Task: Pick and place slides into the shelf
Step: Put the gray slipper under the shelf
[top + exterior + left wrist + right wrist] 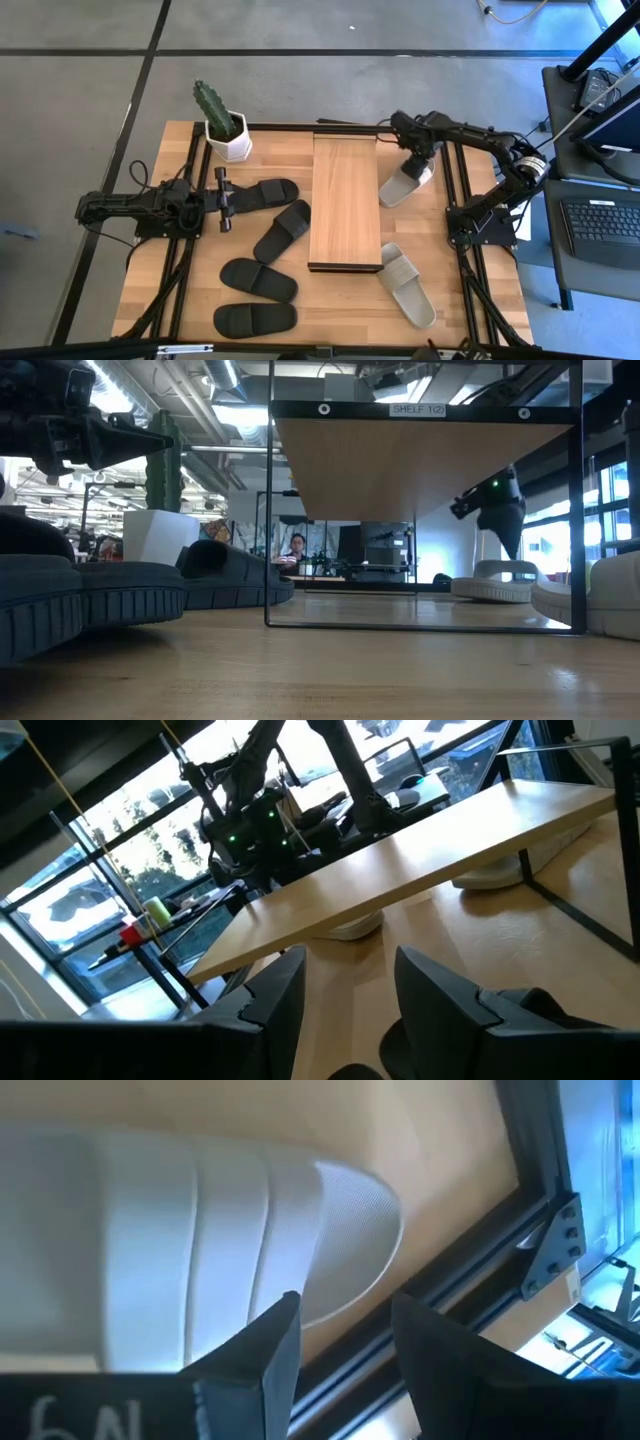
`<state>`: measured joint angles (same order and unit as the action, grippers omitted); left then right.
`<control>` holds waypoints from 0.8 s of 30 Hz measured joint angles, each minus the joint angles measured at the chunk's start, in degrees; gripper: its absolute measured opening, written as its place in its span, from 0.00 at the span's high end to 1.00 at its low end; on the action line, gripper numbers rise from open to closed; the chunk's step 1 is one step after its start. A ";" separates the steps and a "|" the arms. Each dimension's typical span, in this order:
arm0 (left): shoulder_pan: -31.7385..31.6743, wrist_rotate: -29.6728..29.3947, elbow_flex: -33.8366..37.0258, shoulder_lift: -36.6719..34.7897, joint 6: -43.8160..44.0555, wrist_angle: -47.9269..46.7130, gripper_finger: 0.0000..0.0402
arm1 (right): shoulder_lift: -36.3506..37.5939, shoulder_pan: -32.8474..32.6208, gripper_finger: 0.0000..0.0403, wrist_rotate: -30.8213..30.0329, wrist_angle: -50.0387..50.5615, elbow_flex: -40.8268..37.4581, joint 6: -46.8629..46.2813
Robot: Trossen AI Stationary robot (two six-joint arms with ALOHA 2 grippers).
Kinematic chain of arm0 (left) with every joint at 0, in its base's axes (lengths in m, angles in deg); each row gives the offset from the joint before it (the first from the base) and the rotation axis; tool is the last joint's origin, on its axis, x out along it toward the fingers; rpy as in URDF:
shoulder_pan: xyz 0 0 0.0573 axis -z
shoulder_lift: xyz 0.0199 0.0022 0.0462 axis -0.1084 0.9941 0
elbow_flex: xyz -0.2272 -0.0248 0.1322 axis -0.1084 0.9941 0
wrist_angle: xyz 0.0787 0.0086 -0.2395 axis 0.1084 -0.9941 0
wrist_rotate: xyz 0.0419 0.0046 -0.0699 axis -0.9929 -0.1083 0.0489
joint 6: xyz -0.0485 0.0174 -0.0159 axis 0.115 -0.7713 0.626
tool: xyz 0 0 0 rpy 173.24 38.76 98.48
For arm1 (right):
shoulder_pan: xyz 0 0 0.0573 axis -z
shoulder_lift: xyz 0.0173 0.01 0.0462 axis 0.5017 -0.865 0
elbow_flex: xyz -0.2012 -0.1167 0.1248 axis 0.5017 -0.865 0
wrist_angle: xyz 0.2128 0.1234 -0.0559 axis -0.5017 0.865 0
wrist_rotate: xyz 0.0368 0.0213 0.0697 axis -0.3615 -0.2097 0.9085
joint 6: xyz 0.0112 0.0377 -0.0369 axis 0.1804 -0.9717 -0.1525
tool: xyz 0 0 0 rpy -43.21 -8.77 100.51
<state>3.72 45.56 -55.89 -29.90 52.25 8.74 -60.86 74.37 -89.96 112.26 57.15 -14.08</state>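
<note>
Wood tabletop (pixel 470 300) carries the shelf (pixel 346 200) at its middle, its plank top bare. Four black slides (pixel 282 232) lie on the shelf's left side; two beige slides sit on its right, one (pixel 405 184) near the far end, the other (pixel 407 284) near the near end. A cactus pot (pixel 228 140) stands beyond the black ones.

Right gripper (pixel 420 160) hovers over the far beige slide's toe end, fingers (pixel 270 1355) parted a modest gap and holding nothing; the wrist view shows the ribbed strap just beneath them. Left gripper (pixel 222 199) waits left of the shelf beside a black slide, its fingers (pixel 275 1005) likewise apart and empty.

These slides look light, rubbery and flexible, so they would likely sag if pinched by the sole's edge. The wide strap seems the best hold: raised, grippy, and thin enough for the jaws.
</note>
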 joint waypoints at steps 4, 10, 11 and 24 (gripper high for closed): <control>0.00 0.13 0.00 -0.01 0.00 0.00 0.63 | 0.00 1.67 0.61 -0.03 -2.30 -2.20 -2.63; 0.00 0.16 0.00 -0.01 -0.02 0.00 0.63 | 0.00 4.13 0.61 0.00 -4.70 -7.52 -7.65; 0.00 0.17 0.00 0.00 -0.02 0.00 0.63 | 0.00 4.28 0.61 0.18 -4.86 -8.21 -8.35; 0.00 0.18 0.00 0.00 -0.04 0.00 0.63 | 0.00 3.40 0.61 7.95 -4.80 -12.20 -11.89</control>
<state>3.72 45.74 -55.89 -29.90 52.20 8.74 -60.86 77.77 -82.01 107.46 44.94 -25.97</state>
